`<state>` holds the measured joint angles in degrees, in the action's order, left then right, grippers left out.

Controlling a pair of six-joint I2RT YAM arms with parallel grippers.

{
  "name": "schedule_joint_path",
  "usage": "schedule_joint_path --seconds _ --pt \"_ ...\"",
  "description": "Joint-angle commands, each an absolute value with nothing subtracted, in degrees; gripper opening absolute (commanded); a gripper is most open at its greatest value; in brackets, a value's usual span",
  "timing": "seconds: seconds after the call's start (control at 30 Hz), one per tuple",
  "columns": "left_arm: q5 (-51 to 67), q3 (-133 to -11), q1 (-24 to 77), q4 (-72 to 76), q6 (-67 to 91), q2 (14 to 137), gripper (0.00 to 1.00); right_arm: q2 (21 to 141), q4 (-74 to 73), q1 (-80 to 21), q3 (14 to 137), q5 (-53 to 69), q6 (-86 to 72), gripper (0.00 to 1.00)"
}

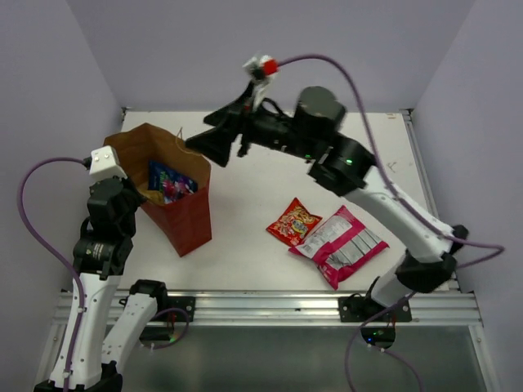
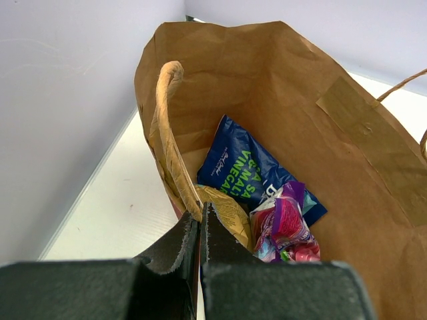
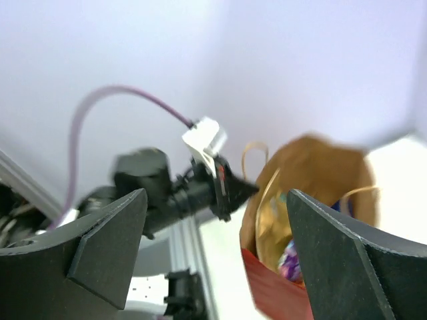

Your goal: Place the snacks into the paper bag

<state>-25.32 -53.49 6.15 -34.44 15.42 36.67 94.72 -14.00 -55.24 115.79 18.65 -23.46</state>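
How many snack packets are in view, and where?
5. Three inside the paper bag: blue packet, purple packet, tan packet. Two on the table right of the bag: red packet, and pink-and-silver packet beside it. Others could be hidden deeper in the bag.

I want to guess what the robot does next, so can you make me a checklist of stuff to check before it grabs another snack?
1. Bag standing with its mouth open: ok. The paper bag is upright.
2. Bag held steady: ok. The left hand is shut on its rim.
3. Other hand free: ok. The right hand is open and empty, up near the bag's mouth.
4. Snacks inside: ok. The dark blue packet, purple packet and tan chips bag lie in the bag.
5. All snacks packed: not ok. The red packet and pink-and-silver packet lie on the table.
6. Room for the big pink one: cannot tell.
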Motion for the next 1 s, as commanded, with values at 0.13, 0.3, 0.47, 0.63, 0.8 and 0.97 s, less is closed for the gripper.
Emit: schedule_joint_path --seconds 0.13,0.3,0.47,0.63,0.8,0.97 --pt "-26.02 -53.17 6.59 -32.08 14.94 35.86 0.00 79.46 -23.62 -55.46 99.78 -2.96 -10.83 0.95" --pt "-25.58 -53.17 6.68 -32.08 14.94 35.77 0.00 80.59 -28.82 -55.46 85.80 -18.44 -7.48 0.99" --pt "-25.31 -53.17 6.59 -32.08 14.94 35.60 0.00 85.68 -30.15 -55.20 77.01 -28.03 -6.33 0.99" --pt "-25.31 -53.17 6.68 -32.17 14.94 35.60 0.00 87.71 -27.60 -49.58 70.50 -23.31 -9.65 0.99" --pt "-25.22 -53.09 6.68 -32.08 14.94 35.68 0.00 90.61 -27.86 -45.53 67.15 -22.24 -10.99 0.99" --pt "-25.05 -53.17 6.77 -32.08 14.94 36.04 0.00 94.65 -26.02 -43.33 65.30 -16.36 -11.16 0.99"
